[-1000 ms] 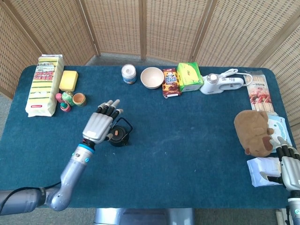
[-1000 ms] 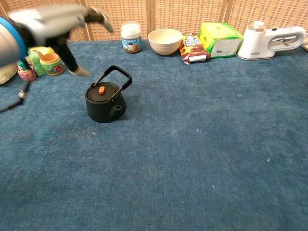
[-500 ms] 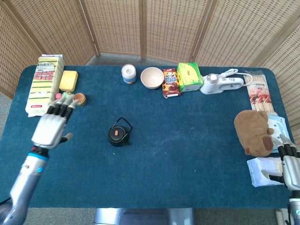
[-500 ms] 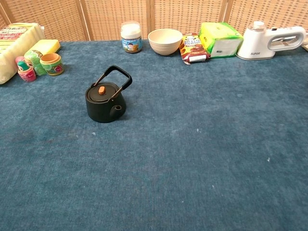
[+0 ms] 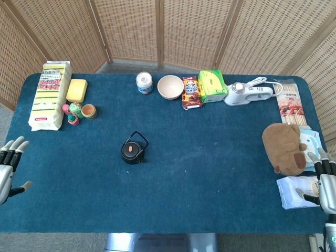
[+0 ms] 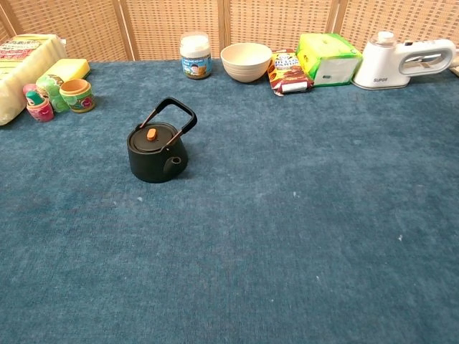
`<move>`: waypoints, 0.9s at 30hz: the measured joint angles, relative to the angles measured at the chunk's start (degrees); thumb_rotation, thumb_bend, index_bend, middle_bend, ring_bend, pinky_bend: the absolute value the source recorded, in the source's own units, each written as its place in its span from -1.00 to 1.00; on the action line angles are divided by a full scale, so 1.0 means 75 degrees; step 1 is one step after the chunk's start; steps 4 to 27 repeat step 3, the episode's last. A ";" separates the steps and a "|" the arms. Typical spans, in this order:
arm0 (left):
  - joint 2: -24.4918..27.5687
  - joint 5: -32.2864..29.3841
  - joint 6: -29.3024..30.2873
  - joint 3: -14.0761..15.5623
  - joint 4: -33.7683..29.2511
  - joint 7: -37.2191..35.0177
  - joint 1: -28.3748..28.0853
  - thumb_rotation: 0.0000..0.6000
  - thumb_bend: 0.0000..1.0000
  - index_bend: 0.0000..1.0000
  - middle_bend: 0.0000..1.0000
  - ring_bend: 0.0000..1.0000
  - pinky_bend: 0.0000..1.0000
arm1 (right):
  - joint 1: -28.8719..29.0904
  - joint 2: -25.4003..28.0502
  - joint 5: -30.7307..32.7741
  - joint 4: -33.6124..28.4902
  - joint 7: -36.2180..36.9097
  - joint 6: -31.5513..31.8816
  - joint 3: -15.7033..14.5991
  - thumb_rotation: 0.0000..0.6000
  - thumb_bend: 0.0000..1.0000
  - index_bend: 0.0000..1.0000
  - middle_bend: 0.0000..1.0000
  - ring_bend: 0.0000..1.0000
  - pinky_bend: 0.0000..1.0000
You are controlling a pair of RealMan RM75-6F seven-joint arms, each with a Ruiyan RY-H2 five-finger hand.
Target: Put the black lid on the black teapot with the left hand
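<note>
The black teapot (image 5: 134,149) (image 6: 157,149) stands on the blue table, left of centre, its handle raised. The black lid (image 6: 151,136) with an orange knob sits on top of it. My left hand (image 5: 8,168) is at the table's far left edge, well away from the pot, fingers spread and empty. My right hand (image 5: 324,182) is at the far right edge by a white packet, fingers apart and holding nothing. Neither hand shows in the chest view.
Along the back stand a jar (image 5: 144,82), a bowl (image 5: 170,86), a snack box (image 5: 191,92), a green box (image 5: 212,85) and a white mixer (image 5: 249,94). Sponges (image 5: 50,95) and small nesting dolls (image 5: 77,111) lie at the back left. A brown plush toy (image 5: 284,148) sits at the right.
My left hand has drawn back from beside the teapot to the table's far left edge, leaving the chest view. The lid stays on the pot. The right hand has barely shifted.
</note>
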 measured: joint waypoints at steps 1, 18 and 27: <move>-0.0002 0.0018 -0.0005 0.0003 0.0002 -0.0017 0.0034 1.00 -0.78 -1.00 -1.00 -1.00 -0.79 | -0.0009 -0.0026 -0.0013 -0.0010 -0.0057 0.0052 0.0011 1.00 -0.94 -0.79 -0.99 -0.98 -1.00; -0.0049 0.0098 -0.0036 -0.0008 0.0066 -0.0054 0.0079 1.00 -0.78 -1.00 -1.00 -1.00 -0.79 | -0.0020 -0.0074 -0.0023 -0.0001 -0.0124 0.0104 0.0024 1.00 -0.94 -0.80 -0.99 -0.99 -1.00; -0.0049 0.0098 -0.0036 -0.0008 0.0066 -0.0054 0.0079 1.00 -0.78 -1.00 -1.00 -1.00 -0.79 | -0.0020 -0.0074 -0.0023 -0.0001 -0.0124 0.0104 0.0024 1.00 -0.94 -0.80 -0.99 -0.99 -1.00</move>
